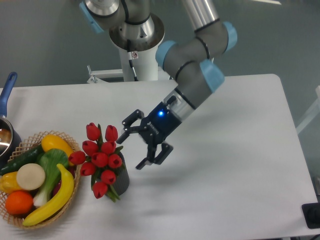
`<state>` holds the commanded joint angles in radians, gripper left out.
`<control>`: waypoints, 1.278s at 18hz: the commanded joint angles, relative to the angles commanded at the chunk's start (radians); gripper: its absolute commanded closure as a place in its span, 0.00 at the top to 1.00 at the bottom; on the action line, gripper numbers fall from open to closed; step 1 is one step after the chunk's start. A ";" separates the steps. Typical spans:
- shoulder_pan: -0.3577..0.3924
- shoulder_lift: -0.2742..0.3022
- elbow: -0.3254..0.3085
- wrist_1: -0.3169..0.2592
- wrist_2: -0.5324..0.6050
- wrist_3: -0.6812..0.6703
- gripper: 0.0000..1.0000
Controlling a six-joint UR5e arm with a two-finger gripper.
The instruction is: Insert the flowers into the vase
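The flowers [100,158], a bunch of glossy red tulip buds with green leaves, stand in the vase [121,182], a short dark grey cylinder mostly hidden under the buds. The bunch leans toward the basket on the left. My gripper [134,142] hovers just right of the flowers, a little above them. Its fingers are spread open and hold nothing. One fingertip [127,121] sits near the upper buds, the other [141,164] near the vase's right side, apart from both.
A wicker basket [70,142] of colourful fruit and vegetables stands at the left, touching the flowers. A metal pot with a blue handle [7,90] is at the far left edge. The robot's base column [137,55] rises at the back.
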<state>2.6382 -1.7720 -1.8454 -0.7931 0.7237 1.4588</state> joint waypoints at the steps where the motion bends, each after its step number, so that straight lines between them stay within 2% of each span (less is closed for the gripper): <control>1: 0.023 0.017 0.003 0.002 0.023 0.001 1.00; 4: 0.078 0.100 0.031 -0.018 0.158 0.008 1.00; 5: 0.085 0.126 0.043 -0.058 0.228 0.011 1.00; 7: 0.098 0.169 0.090 -0.188 0.333 0.018 1.00; 10: 0.124 0.200 0.175 -0.397 0.378 0.125 1.00; 12: 0.160 0.226 0.213 -0.487 0.426 0.223 1.00; 15: 0.198 0.244 0.264 -0.599 0.441 0.302 1.00; 17: 0.233 0.261 0.273 -0.650 0.444 0.391 1.00; 21: 0.319 0.281 0.268 -0.683 0.445 0.582 1.00; 23: 0.335 0.290 0.264 -0.698 0.447 0.592 1.00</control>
<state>2.9728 -1.4819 -1.5815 -1.4909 1.1704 2.0509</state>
